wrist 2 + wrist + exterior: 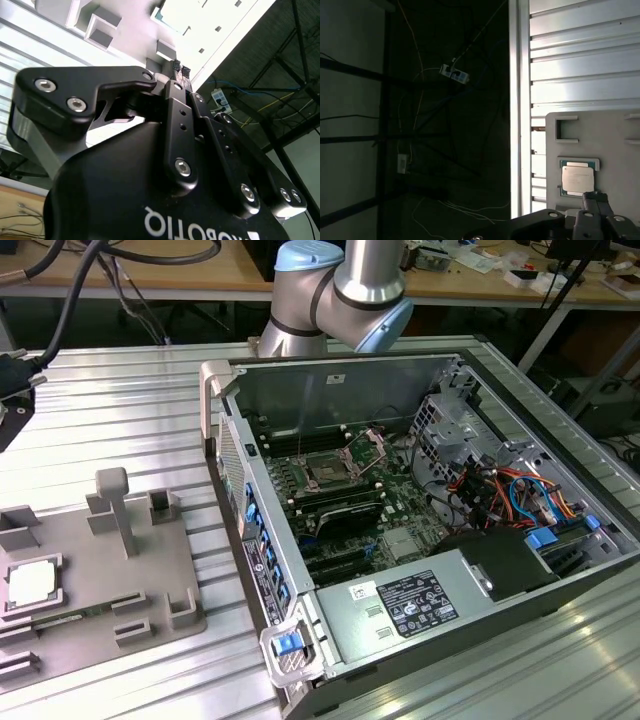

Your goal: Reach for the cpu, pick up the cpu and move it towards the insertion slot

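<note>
Cpu [577, 179] in tray [600, 135], tool [180, 68] closed, empty

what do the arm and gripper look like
The arm is a silver metal tube with rounded pale blue joint caps. The gripper is matte black, built of angular linked bars with silver screw heads, white lettering on its body and small ribbed black pads at the tips.

Silver arm [370, 265] with pale blue joint caps [300, 258]. Matte black gripper [180, 69]: silver screws [182, 167] along its links, white lettering [200, 222] on its base, ribbed pads [176, 64].
</note>
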You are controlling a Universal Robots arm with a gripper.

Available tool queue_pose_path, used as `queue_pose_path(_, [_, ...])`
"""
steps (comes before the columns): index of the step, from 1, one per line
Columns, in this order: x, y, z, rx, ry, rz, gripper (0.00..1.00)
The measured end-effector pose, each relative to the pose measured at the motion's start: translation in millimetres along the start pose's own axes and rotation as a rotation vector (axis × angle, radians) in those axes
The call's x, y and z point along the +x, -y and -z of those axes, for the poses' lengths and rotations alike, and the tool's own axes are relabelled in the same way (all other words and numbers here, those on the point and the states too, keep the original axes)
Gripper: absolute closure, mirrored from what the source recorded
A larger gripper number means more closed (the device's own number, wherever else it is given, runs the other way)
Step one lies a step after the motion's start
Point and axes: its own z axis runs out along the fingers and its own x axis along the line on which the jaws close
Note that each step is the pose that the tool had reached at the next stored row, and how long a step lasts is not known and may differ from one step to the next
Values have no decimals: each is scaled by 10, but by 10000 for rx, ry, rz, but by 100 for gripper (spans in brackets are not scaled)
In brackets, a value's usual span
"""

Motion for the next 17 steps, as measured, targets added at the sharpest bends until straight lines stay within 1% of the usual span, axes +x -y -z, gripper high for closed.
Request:
queue_pose_path(13, [87, 4, -4, -1, 1, -1, 89])
queue_pose_path(17, [102, 5, -4, 0, 0, 1, 89])
